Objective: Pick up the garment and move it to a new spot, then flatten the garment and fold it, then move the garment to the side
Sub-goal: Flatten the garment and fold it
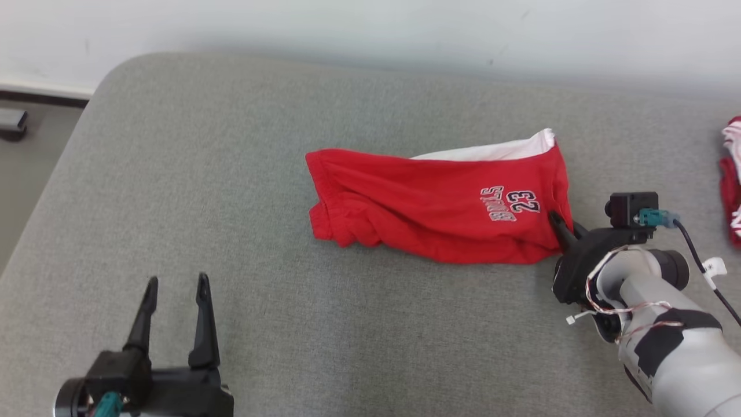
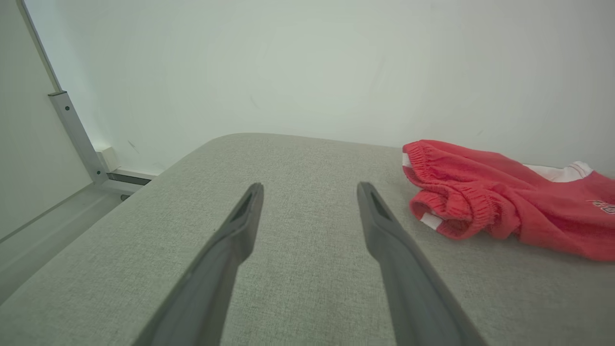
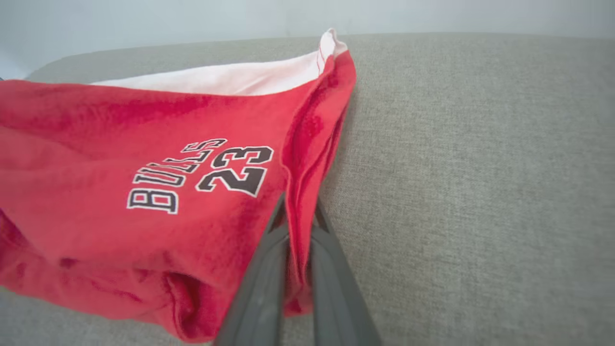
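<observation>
One pair of red shorts (image 1: 440,202) marked BULLS 23 lies near the middle of the grey padded bench (image 1: 231,174) below a pale wall (image 1: 347,29), its right hem clamped between the right fingers (image 3: 262,288), the two left fingers (image 1: 204,330) spread wide above bare fabric, a second red-and-white cloth (image 1: 732,185) at the bench's right edge

Three cameras cover one grey pad (image 1: 231,174): one from above, one on each wrist.
The head camera looks steeply down from well back, taking in the whole garment (image 1: 440,214). The left wrist camera sits low over the pad, facing the wall (image 2: 307,57), the garment's waistband end off to its right. The right wrist camera is hard against the garment's printed end, also seen from the head.
</observation>
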